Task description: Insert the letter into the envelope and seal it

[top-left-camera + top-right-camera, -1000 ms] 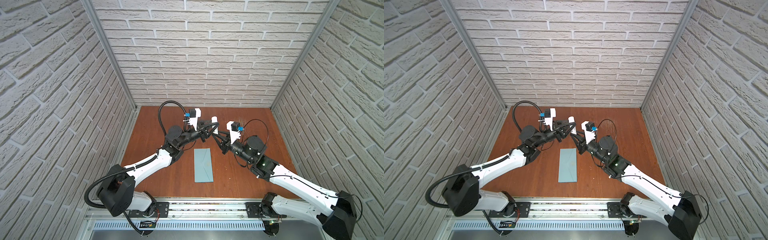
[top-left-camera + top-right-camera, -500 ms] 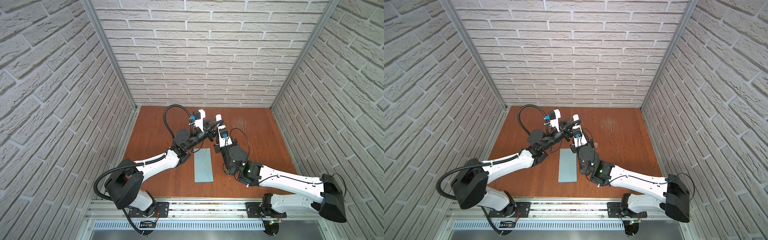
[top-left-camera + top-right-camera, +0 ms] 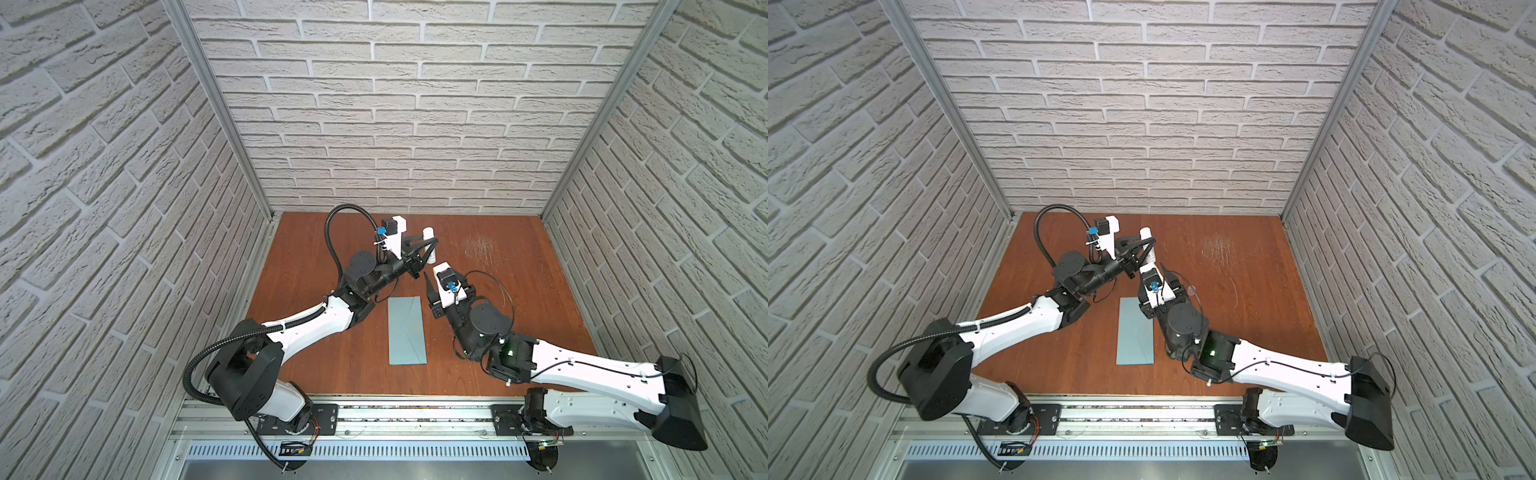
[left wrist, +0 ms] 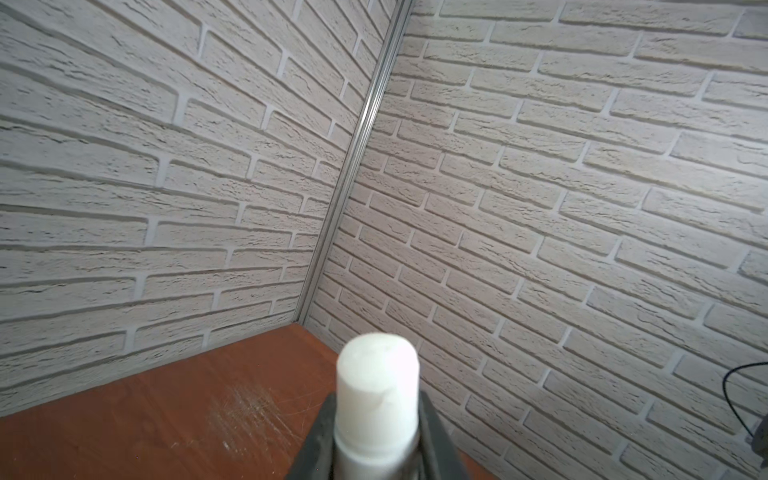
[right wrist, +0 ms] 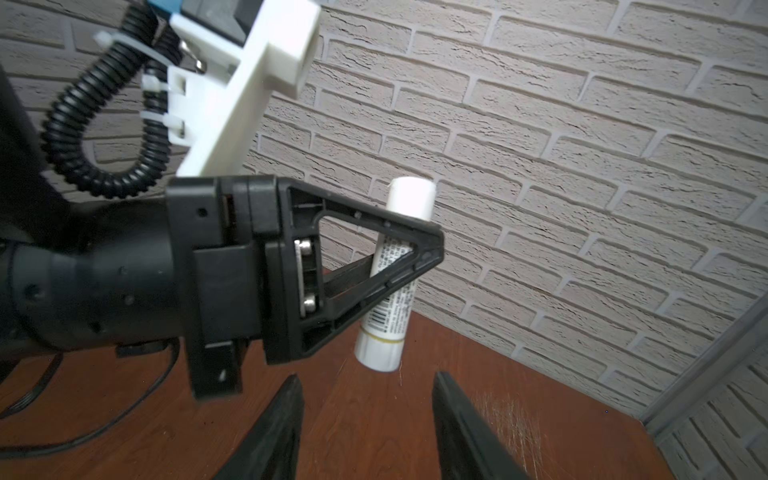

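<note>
Blue-grey paper envelope [image 3: 407, 330] flat mid-frame, sealing stage. Left gripper [image 5: 411, 253] pinches white cylindrical stick [image 5: 409, 197]; right gripper [image 5: 368, 378] spread, next likely grasp stick base.

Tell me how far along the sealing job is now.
Apparently done: no letter shows, so probably inside the flat light blue-grey paper envelope. In hand: left gripper clamps a white cylindrical stick, likely glue; right gripper open, empty. Remaining: gluing and sealing it.

Bright, even light, with only soft shadows.
Both top views were sharp, the brick walls [image 3: 374, 124] bowing toward the edges; the envelope [image 3: 407, 330] cast barely any shadow. In the left wrist view the white stick [image 4: 376, 399] was blurred, close to the lens.
</note>
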Robot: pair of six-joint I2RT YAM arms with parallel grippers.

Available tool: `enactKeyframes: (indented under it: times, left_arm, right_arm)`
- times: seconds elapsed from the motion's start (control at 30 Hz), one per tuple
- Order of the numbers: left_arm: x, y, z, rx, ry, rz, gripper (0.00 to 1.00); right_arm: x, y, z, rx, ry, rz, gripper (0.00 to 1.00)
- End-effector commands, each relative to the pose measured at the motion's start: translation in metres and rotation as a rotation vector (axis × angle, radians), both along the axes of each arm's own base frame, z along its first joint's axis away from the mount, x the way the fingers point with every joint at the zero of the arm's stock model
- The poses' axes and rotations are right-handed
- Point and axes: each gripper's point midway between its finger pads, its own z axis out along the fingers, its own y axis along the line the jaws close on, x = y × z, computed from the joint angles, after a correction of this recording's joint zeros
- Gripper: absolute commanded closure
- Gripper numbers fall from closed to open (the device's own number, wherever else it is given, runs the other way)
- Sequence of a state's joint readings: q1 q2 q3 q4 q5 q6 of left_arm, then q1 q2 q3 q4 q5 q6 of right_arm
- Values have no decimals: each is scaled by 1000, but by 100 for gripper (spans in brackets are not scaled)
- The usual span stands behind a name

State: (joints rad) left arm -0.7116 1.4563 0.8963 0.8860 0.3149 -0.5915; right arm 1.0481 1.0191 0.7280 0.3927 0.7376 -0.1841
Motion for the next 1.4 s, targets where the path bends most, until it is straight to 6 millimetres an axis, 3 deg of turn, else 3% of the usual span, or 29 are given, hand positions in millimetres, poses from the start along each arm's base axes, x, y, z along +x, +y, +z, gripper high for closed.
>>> enactKeyframes:
  times: [0.0, 0.33, 0.63, 0.9, 1.37]
  left_arm:
    - [-18, 14, 30, -33, -87, -69, 100]
    - [-37, 42, 59, -185, -138, -269, 100]
    - [-49, 38, 62, -222, -122, -420, 100]
    - [-53, 34, 59, -209, -123, -448, 100]
    - [-59, 27, 60, -203, -128, -479, 100]
  right_arm:
    - [-8, 1, 2, 114, 42, 171, 46]
    - [-7, 13, 6, 329, 158, 554, 48]
    - [-5, 25, 25, 453, 150, 762, 47]
    - [4, 32, 30, 506, 148, 836, 47]
    - [4, 40, 35, 537, 136, 911, 60]
